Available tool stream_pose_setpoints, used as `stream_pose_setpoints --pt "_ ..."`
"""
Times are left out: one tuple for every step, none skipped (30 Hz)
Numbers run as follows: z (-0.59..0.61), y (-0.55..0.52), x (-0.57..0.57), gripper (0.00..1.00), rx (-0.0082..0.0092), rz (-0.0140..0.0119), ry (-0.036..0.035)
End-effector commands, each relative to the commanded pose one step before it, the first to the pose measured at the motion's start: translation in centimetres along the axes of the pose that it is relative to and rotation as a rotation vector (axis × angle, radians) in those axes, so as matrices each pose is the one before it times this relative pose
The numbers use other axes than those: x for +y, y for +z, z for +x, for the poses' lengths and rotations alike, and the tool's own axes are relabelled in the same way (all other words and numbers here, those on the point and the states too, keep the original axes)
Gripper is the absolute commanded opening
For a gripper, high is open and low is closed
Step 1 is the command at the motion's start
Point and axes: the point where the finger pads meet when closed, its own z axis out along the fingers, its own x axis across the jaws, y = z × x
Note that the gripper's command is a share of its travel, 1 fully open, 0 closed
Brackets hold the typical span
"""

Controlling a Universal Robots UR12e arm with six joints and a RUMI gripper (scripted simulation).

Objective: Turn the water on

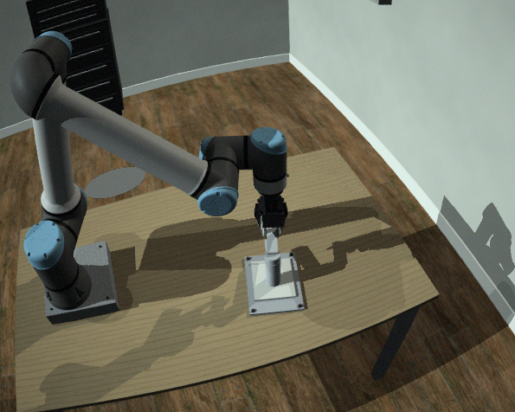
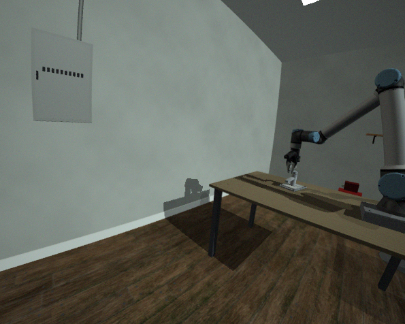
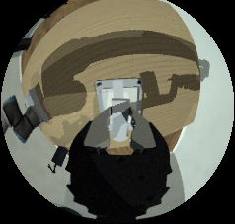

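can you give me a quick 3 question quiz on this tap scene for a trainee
1. True or false: the gripper is shut on the tap's lever.
2. What does the tap body stand on?
A. bare wood
B. a square grey base plate
C. a red box
3. Fill in: the arm's own mount sits on the same wooden ____ as the tap.

Key:
1. True. The fingers close on the pale lever from both sides in the wrist view.
2. B. The plate has a screw at each corner.
3. Table.
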Motion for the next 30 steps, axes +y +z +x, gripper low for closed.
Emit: stream_pose_setpoints --pt "0.064 -0.716 0.153 0.0 0.00166 0.00004 0.00002" --pt "0.0 -0.203 0.06 0.0 0.0 0.0 0.0" --pt "0.0 -0.217 0.073 0.0 0.0 0.0 0.0" --pt "0.0 -0.226 0.08 0.0 0.0 0.0 0.0" --pt "0.0 -0.227 0.091 0.0 0.0 0.0 0.0" --pt "0.0 -0.224 0.095 0.0 0.0 0.0 0.0" --pt "0.0 -0.214 0.1 0.0 0.0 0.0 0.0" --pt "0.0 -0.2 0.098 0.0 0.0 0.0 0.0" --pt "0.0 0.0 0.0 0.0 0.0 0.0 0.0" --pt "0.0 0.0 0.0 0.0 0.0 0.0 0.0" --pt "0.0 -0.18 0.096 0.0 0.0 0.0 0.0" --pt "0.0 -0.158 0.084 0.0 0.0 0.0 0.0" --pt "0.0 -0.131 0.079 0.0 0.0 0.0 0.0" --pt "0.0 -0.104 0.063 0.0 0.0 0.0 0.0" --pt "0.0 -0.077 0.047 0.0 0.0 0.0 0.0" --pt "0.0 -0.051 0.031 0.0 0.0 0.0 0.0" --pt "0.0 -0.029 0.018 0.0 0.0 0.0 0.0" --pt "0.0 -0.012 0.007 0.0 0.0 0.0 0.0" --pt "0.0 -0.002 0.001 0.0 0.0 0.0 0.0" --pt "0.0 0.0 0.0 0.0 0.0 0.0 0.0" --pt "0.0 0.0 0.0 0.0 0.0 0.0 0.0" --pt "0.0 0.0 0.0 0.0 0.0 0.0 0.0" --pt "0.0 0.0 0.0 0.0 0.0 0.0 0.0" --pt "0.0 0.0 0.0 0.0 0.0 0.0 0.0" --pt "0.0 0.0 0.0 0.0 0.0 0.0 0.0" --pt "0.0 0.0 0.0 0.0 0.0 0.0 0.0" --pt "0.0 0.0 0.0 0.0 0.0 0.0 0.0" --pt "0.0 0.0 0.0 0.0 0.0 0.0 0.0" --pt "0.0 0.0 0.0 0.0 0.0 0.0 0.0" --pt "0.0 0.0 0.0 0.0 0.0 0.0 0.0"
